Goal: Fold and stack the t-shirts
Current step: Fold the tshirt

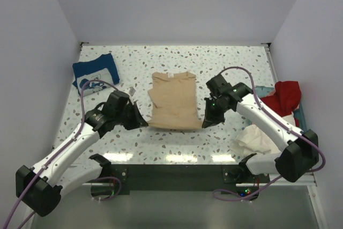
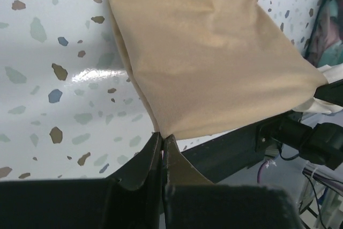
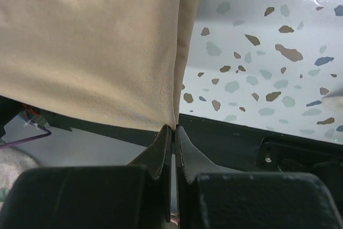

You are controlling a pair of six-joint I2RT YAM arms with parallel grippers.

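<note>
While the overhead camera looks down on a speckled white table, a tan-beige t-shirt lies spread at its centre, collar toward the far edge. The left gripper meets the shirt's near left corner, and the right gripper meets its near right corner. A folded navy t-shirt rests near the far left corner. A red t-shirt and a cream-white t-shirt sit crumpled along the right edge. Seen from the left wrist camera, the left gripper has its two fingers pressed together, pinching a hem corner of the tan cloth, which fans away from the tips. Seen from the right wrist camera, the right gripper is likewise closed tight on the opposite hem corner, a fold of cloth running straight up from its tips.
</note>
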